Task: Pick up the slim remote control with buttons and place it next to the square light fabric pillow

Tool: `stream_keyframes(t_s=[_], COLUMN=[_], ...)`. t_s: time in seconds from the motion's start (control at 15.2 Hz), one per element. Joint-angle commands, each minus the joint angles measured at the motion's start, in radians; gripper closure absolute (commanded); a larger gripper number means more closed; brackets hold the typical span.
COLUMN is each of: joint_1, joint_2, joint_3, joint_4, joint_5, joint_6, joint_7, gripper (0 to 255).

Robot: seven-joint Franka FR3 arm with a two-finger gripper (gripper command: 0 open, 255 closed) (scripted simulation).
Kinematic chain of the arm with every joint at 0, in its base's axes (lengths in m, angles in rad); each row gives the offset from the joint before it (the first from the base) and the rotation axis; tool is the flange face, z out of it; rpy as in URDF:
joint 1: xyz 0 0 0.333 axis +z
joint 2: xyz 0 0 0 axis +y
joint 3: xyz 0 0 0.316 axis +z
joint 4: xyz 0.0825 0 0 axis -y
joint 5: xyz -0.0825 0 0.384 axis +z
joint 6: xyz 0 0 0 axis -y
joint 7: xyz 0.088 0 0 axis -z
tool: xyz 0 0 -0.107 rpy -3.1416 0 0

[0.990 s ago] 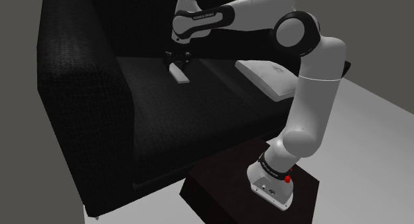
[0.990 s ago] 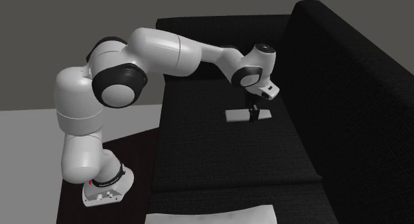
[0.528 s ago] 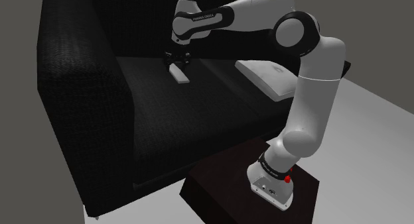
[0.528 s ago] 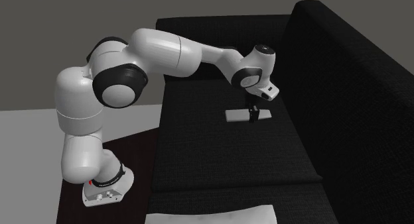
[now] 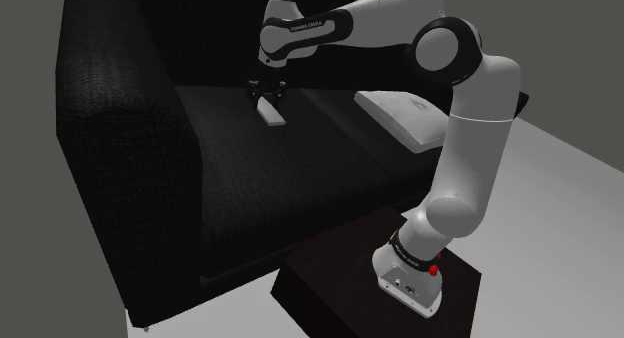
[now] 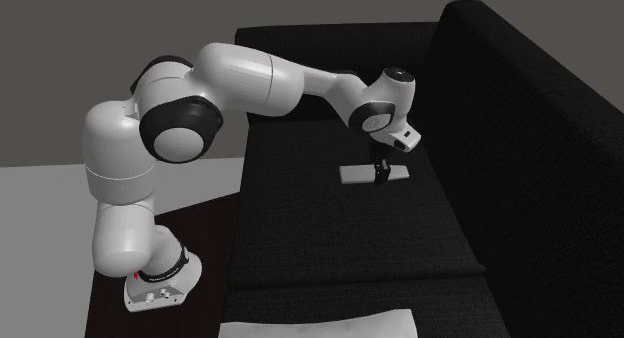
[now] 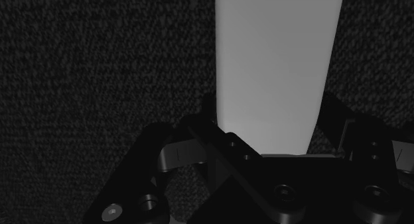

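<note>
A slim, plain light grey remote [image 5: 271,113] lies flat on the seat of a black sofa [image 5: 230,176]. My gripper [image 5: 266,94] comes down on the remote's end toward the sofa back. In the wrist view the black fingers [image 7: 207,116] press against both long edges of the remote [image 7: 275,63], so my gripper [image 7: 269,116] is shut on it. The second exterior view has the gripper [image 6: 381,177] standing upright on the remote [image 6: 358,174], which still rests on the cushion. A square light pillow [image 5: 405,116] lies further along the seat, partly hidden behind my arm; its edge [image 6: 330,324] shows low in the second exterior view.
The sofa's tall backrest [image 6: 520,136] rises just behind the gripper, and its armrest [image 5: 120,116] stands at the shoulder view's left. My base sits on a dark box stand [image 5: 330,286] in front of the sofa. Grey floor [image 5: 570,216] lies beyond.
The fingers have closed in on the remote's sides. The arm and the remote have barely moved.
</note>
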Motion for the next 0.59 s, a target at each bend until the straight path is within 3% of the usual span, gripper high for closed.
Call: stream_keyframes(t_s=[0.0,0.53], joint_1=[0.000,0.000], joint_2=[0.000,-0.030], joint_3=[0.000,0.001], joint_4=[0.000,0.051], joint_5=[0.000,0.001], joint_6=[0.000,-0.082], joint_7=[0.000,-0.002], gripper=[255,255])
